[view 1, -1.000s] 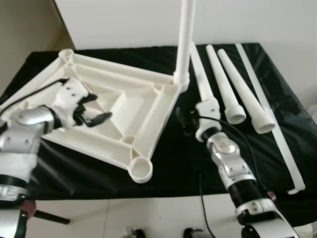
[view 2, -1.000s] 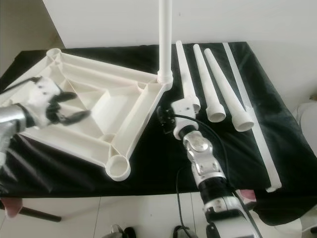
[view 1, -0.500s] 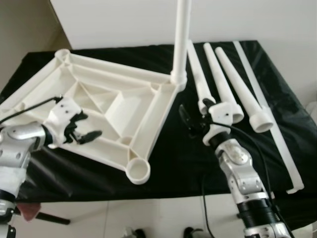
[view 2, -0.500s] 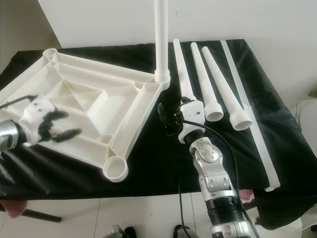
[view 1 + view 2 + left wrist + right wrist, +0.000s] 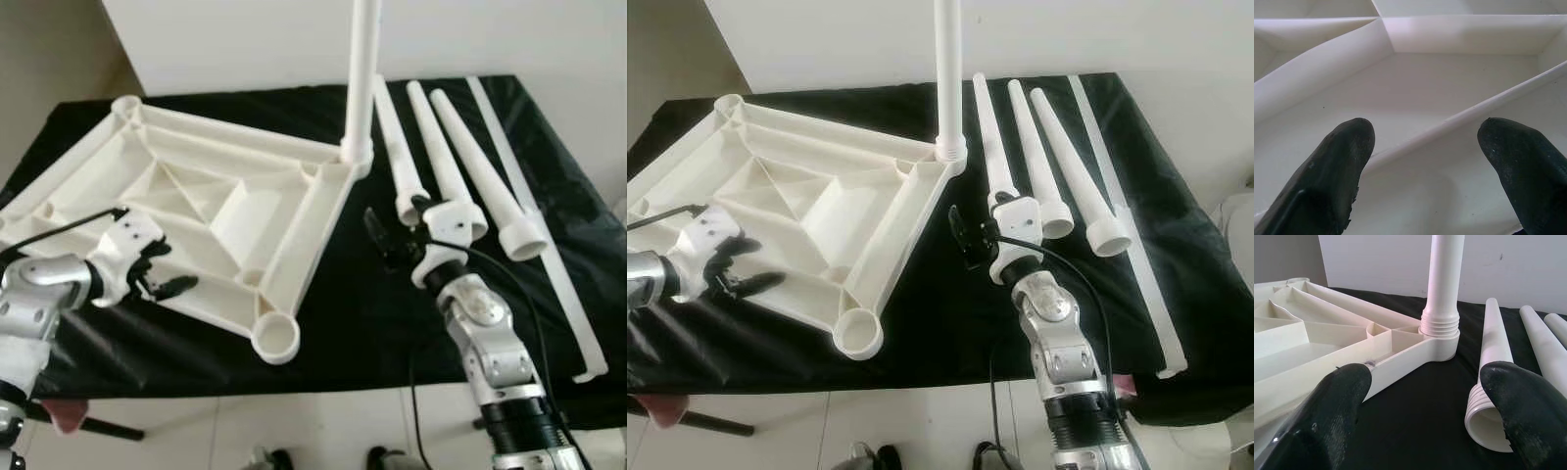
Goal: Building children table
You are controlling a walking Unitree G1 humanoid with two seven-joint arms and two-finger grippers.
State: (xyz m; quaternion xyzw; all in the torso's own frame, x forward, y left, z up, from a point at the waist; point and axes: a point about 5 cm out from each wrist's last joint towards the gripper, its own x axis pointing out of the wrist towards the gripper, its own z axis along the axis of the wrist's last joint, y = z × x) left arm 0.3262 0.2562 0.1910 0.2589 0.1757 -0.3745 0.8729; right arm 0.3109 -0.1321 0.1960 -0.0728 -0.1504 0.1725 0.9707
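A black cloth (image 5: 353, 323) covers the work surface, and the largest thing on it is the white table top (image 5: 206, 211), lying upside down with its ribs facing up. One leg (image 5: 361, 78) already stands upright, screwed into the table top's far corner socket. The table top's near corner socket (image 5: 276, 337) is empty and sits close to the cloth's front edge.

Beside the table top, on its right side, three loose legs (image 5: 460, 166) lie side by side on the cloth, wide threaded ends toward the robot. Beyond them, farther from the table top, lies a long thin white strip (image 5: 549, 255).

The left gripper (image 5: 162, 274) hovers over the table top's near left edge, fingers apart, holding nothing; in the left wrist view its fingertips (image 5: 1342, 166) straddle a raised rib of the underside.

The right gripper (image 5: 392, 240) hangs between the table top and the loose legs, just by the open end of the nearest leg (image 5: 1493, 396), fingers spread wide and empty
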